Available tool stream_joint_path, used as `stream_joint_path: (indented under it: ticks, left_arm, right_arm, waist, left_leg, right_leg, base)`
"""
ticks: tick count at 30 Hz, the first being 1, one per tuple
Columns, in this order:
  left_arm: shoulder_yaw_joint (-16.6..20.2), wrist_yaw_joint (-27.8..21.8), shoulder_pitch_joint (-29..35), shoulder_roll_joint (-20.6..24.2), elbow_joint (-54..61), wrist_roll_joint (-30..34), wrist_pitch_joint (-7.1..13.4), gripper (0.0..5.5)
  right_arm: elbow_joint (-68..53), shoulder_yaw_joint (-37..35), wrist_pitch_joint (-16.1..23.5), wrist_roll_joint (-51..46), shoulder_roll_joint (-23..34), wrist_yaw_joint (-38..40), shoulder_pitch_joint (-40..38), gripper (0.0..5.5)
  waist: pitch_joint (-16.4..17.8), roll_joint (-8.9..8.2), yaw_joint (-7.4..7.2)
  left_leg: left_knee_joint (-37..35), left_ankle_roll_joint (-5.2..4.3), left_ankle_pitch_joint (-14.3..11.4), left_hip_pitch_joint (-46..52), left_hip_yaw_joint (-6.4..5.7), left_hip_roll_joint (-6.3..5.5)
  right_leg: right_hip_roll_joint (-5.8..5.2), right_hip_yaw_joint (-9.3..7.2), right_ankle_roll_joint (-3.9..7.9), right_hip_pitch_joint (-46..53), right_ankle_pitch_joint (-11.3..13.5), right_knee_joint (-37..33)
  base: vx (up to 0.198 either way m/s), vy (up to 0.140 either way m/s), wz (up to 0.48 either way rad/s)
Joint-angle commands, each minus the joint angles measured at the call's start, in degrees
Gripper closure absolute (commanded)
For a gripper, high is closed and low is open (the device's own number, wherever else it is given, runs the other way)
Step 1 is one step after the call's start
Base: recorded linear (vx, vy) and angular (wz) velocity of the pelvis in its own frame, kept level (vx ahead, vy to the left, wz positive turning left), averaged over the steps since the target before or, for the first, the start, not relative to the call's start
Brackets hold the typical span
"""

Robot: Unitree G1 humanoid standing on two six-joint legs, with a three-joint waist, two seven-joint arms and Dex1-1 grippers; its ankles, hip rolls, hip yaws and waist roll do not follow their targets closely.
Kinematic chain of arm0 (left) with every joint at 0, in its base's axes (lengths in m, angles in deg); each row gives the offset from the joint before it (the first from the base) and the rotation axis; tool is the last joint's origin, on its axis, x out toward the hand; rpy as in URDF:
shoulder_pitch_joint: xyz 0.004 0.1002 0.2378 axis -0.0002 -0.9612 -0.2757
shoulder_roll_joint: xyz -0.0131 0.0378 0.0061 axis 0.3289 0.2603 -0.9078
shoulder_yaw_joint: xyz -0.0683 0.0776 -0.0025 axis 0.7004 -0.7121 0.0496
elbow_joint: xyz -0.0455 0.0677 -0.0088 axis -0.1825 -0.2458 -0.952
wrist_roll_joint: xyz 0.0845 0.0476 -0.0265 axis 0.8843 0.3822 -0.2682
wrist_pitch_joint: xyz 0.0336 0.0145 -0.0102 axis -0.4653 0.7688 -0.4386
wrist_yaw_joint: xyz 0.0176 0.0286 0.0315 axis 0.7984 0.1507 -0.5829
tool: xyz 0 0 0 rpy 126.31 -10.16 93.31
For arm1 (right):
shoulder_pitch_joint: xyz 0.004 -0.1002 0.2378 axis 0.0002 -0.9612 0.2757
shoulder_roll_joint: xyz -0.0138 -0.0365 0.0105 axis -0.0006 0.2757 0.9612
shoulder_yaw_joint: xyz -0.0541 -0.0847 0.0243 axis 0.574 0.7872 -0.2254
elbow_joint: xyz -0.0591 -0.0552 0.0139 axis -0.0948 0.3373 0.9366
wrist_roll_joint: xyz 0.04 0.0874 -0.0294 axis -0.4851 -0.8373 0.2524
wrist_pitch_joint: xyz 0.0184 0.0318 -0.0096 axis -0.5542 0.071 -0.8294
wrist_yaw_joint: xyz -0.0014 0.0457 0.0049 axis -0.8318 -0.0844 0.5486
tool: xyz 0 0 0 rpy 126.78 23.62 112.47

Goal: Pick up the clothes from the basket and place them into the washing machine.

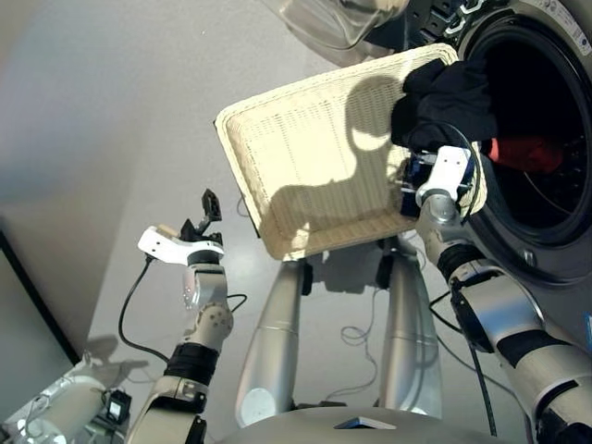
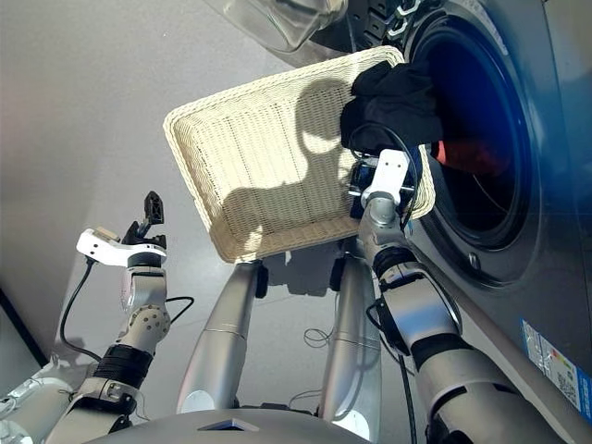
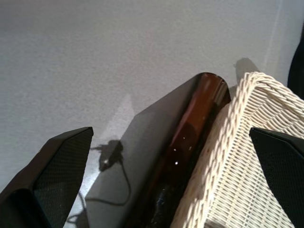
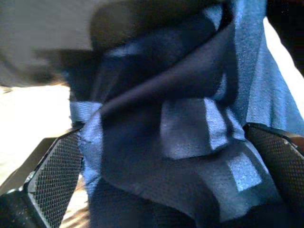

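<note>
The dark navy garment [image 1: 442,102] is bunched up at the basket's [image 1: 305,157] far right corner, right against the rim of the washing machine [image 1: 546,139] drum mouth. It sits directly ahead of the right end effector [image 1: 427,180]. In the right wrist view the blue cloth [image 4: 180,128] fills the space between the two black fingers [image 4: 52,175], which stand spread on either side of it with fabric between them, so it looks wrapped around the cloth, though I can't tell if it's actually squeezing. Deeper inside the drum there's a coral-red garment [image 1: 523,153] already lying in there. The rest of the basket is bare wicker, tilted up in front of the machine, with the glass door [image 1: 342,18] swung open above it. The left end effector [image 1: 205,215] is well apart from all that, off to the left over the grey floor [image 1: 92,111], fingers spread wide and holding nothing.
</note>
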Motion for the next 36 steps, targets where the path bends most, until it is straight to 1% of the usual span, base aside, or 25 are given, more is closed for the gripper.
stream_joint_path:
  ticks: [1, 6, 9, 12, 13, 15, 16, 18, 19, 20, 21, 22, 23, 24, 25, 27, 28, 30, 33, 35, 36]
  left_arm:
    - [0.59, 0.46, -1.88, 1.9, 3.58, 3.99, 1.66, 0.0]
    - [0.71, 0.71, -1.58, 2.04, 3.43, 4.24, 1.53, 0.0]
    - [0.95, 1.0, -1.16, 2.17, 3.11, 4.32, 1.88, 0.0]
    - [1.38, 1.17, -0.98, 2.26, 3.23, 4.37, 2.4, 0.0]
    - [1.64, 1.55, -0.91, 2.34, 3.16, 4.57, 2.62, 0.0]
    - [2.58, 2.08, -1.19, 2.3, 3.32, 5.21, 3.05, 0.0]
    - [3.26, 2.6, -1.12, 2.23, 3.18, 5.92, 3.24, 0.0]
    - [4.71, 3.9, -0.44, 1.82, 2.71, 7.53, 3.68, 0.0]
    - [5.18, 4.41, 0.41, 1.73, 2.48, 8.39, 4.21, 0.0]
    - [5.28, 4.27, 0.72, 1.83, 2.22, 8.61, 4.56, 0.0]
    - [5.3, 4.25, 0.8, 1.74, 2.17, 8.61, 4.59, 0.0]
    - [4.86, 3.49, 0.71, 2.24, 2.95, 8.12, 5.24, 0.0]
    - [4.68, 3.08, 0.64, 2.53, 3.33, 7.54, 5.42, 0.0]
    - [4.78, 3.02, 0.75, 2.45, 3.29, 7.49, 5.43, 0.0]
    - [4.04, 2.26, 0.19, 3.07, 3.8, 6.96, 5.24, 0.0]
    - [3.65, 1.76, -0.16, 3.41, 3.99, 6.2, 4.73, 0.0]
    - [3.66, 1.73, -0.09, 3.36, 3.97, 6.17, 4.73, 0.0]
    - [2.74, 1.48, -0.97, 3.49, 4.28, 5.45, 4.03, 0.0]
    - [2.52, 1.5, -2.34, 3.74, 4.56, 4.85, 3.3, 0.0]
    - [2.47, 1.82, -3.37, 3.83, 5.13, 4.28, 3.02, 0.0]
    - [2.36, 2.0, -3.71, 3.72, 5.39, 3.96, 2.8, 0.0]
  right_arm:
    - [0.08, 1.24, -0.37, 1.12, 1.71, 1.64, 1.1, 5.5]
    - [-1.32, 1.47, 0.27, 0.21, 1.62, 1.7, 1.91, 5.5]
    - [-2.43, 1.87, 1.0, -0.2, 1.76, 1.86, 2.76, 5.5]
    - [-3.96, 2.53, 1.46, 1.45, 2.26, 2.88, 3.65, 5.5]
    - [-4.54, 2.63, 1.54, 2.92, 2.73, 4.07, 3.95, 5.5]
    - [-8.39, 4.78, 1.05, 11.97, 4.47, 8.64, 4.81, 5.5]
    - [-10.48, 5.42, 0.24, 17.5, 5.85, 11.6, 4.68, 5.5]
    - [-16.46, 6.65, -2.79, 29.78, 9.63, 17.26, 4.07, 5.5]
    - [-17.67, 6.93, -4.63, 35.36, 11.77, 19.72, 3.85, 5.5]
    - [-16.33, 8.47, -7.05, 41.29, 14.2, 21.39, 4.61, 5.5]
    - [-16.28, 8.53, -7.08, 41.4, 14.21, 21.46, 4.71, 5.5]
    - [-13.04, 9.08, -9.51, 44.08, 17.07, 22.14, 8.65, 5.5]
    - [-10.62, 10.4, -11.59, 46.29, 18.78, 23.95, 11.22, 5.5]
    - [-10.38, 10.6, -11.54, 46.26, 18.75, 24.0, 11.54, 5.5]
    - [-6.5, 12.8, -13.7, 49.25, 21.24, 25.01, 14.87, 5.5]
    - [-1.36, 13.05, -15.67, 49.0, 23.97, 26.66, 17.73, 5.5]
    - [-1.16, 13.19, -15.57, 48.93, 24.0, 26.68, 17.94, 5.5]
    - [2.93, 10.87, -16.54, 44.35, 26.0, 28.46, 19.38, 5.5]
    - [6.06, 8.09, -17.08, 38.67, 29.48, 29.99, 20.47, 5.5]
    - [7.66, 5.58, -17.46, 33.99, 31.97, 32.73, 21.42, 5.5]
    - [7.53, 4.33, -16.87, 31.46, 32.24, 33.84, 21.76, 5.5]
  waist:
    - [-0.24, 3.47, 0.64]
    - [-0.28, 3.06, 0.36]
    - [-0.53, 2.68, 0.01]
    - [-0.76, 2.44, -0.22]
    - [-0.9, 2.34, -0.25]
    - [-1.06, 2.18, -0.58]
    - [-1.15, 2.14, -0.72]
    - [-1.4, 2.22, -1.05]
    - [-1.51, 2.34, -1.12]
    - [-1.69, 2.41, -0.92]
    - [-1.63, 2.52, -0.96]
    - [-1.84, 2.68, -0.5]
    - [-1.92, 2.76, -0.26]
    - [-1.89, 2.84, -0.32]
    - [-1.91, 2.87, 0.19]
    - [-1.98, 3.05, 0.51]
    - [-1.98, 3.09, 0.54]
    - [-1.94, 3.43, 0.71]
    - [-1.92, 3.62, 0.71]
    - [-1.93, 3.86, 0.67]
    - [-1.93, 4.0, 0.65]
  left_leg:
    - [-1.53, 1.82, 2.61, -2.98, 0.39, -0.21]
    - [-0.99, 1.68, 2.3, -2.15, 0.73, -0.09]
    - [-1.28, 1.53, 2.17, -1.27, 0.79, -0.02]
    - [-2.14, 1.37, 2.21, -0.34, 0.89, 0.18]
    - [-2.38, 1.32, 2.24, -0.13, 0.98, 0.17]
    - [-3.04, 1.25, 2.43, 0.53, 0.91, 0.32]
    - [-3.34, 1.26, 2.41, 0.83, 0.94, 0.33]
    - [-3.77, 1.28, 2.31, 1.2, 0.88, 0.36]
    - [-4.0, 1.3, 2.25, 1.35, 0.78, 0.34]
    - [-4.18, 1.3, 2.26, 1.42, 0.66, 0.22]
    - [-4.18, 1.3, 2.24, 1.43, 0.63, 0.22]
    - [-4.1, 1.3, 2.27, 1.23, 0.36, 0.03]
    - [-4.05, 1.31, 2.22, 1.12, 0.41, -0.07]
    - [-4.12, 1.31, 2.33, 1.02, 0.42, -0.07]
    - [-3.77, 1.33, 2.22, 0.72, 0.43, -0.18]
    - [-3.05, 1.37, 2.09, 0.01, 0.48, -0.39]
    - [-2.96, 1.37, 2.04, -0.1, 0.51, -0.39]
    - [-1.72, 1.4, 1.98, -0.96, 0.55, -0.53]
    - [-0.04, 1.45, 1.61, -1.83, 0.61, -0.8]
    - [1.25, 1.5, 1.31, -2.58, 0.59, -1.04]
    - [1.92, 1.53, 1.18, -2.95, 0.62, -1.14]
  right_leg:
    - [1.49, -2.26, 2.41, -1.52, 4.6, -1.0]
    - [1.48, -2.32, 2.36, -0.73, 4.75, -1.22]
    - [1.63, -2.46, 2.38, 0.29, 4.85, -1.94]
    - [1.66, -2.59, 2.34, 1.27, 4.92, -2.96]
    - [1.67, -2.65, 2.36, 1.59, 4.94, -3.24]
    - [1.69, -2.73, 2.37, 2.11, 5.08, -3.85]
    - [1.71, -2.76, 2.38, 2.42, 5.09, -4.18]
    - [1.7, -2.75, 2.41, 2.75, 4.9, -4.46]
    - [1.61, -2.78, 2.43, 2.84, 4.75, -4.55]
    - [1.55, -2.81, 2.47, 2.86, 4.65, -4.63]
    - [1.55, -2.85, 2.47, 2.89, 4.64, -4.63]
    - [1.5, -2.83, 2.51, 2.57, 4.52, -4.36]
    - [1.53, -2.71, 2.55, 2.27, 4.51, -4.25]
    - [1.53, -2.7, 2.56, 2.17, 4.63, -4.33]
    - [1.5, -2.55, 2.62, 1.54, 4.55, -3.81]
    - [1.44, -2.41, 2.73, 0.77, 4.57, -3.28]
    - [1.45, -2.38, 2.73, 0.66, 4.55, -3.22]
    - [1.31, -2.04, 2.86, -0.12, 4.64, -1.94]
    - [1.29, -1.87, 2.9, -1.14, 4.54, -0.14]
    - [1.18, -1.71, 2.97, -1.88, 4.55, 0.88]
    - [1.25, -1.57, 2.92, -2.18, 4.51, 1.41]
  base:
    - [0.0, 0.0, 0.0]
    - [0.0, 0.0, 0.0]
    - [0.0, 0.0, 0.0]
    - [0.0, 0.0, 0.0]
    - [0.0, 0.0, 0.0]
    - [0.0, 0.0, 0.0]
    - [0.0, 0.0, 0.0]
    - [0.0, 0.0, 0.0]
    - [0.0, 0.0, 0.0]
    - [0.0, 0.0, 0.0]
    - [0.0, 0.0, 0.0]
    - [0.0, 0.0, 0.0]
    - [0.0, 0.0, 0.0]
    - [0.0, 0.0, 0.0]
    - [0.0, 0.0, 0.0]
    - [0.0, 0.0, 0.0]
    - [0.0, 0.0, 0.0]
    - [0.0, 0.0, 0.0]
    - [0.0, 0.0, 0.0]
    - [0.0, 0.0, 0.0]
    - [0.0, 0.0, 0.0]
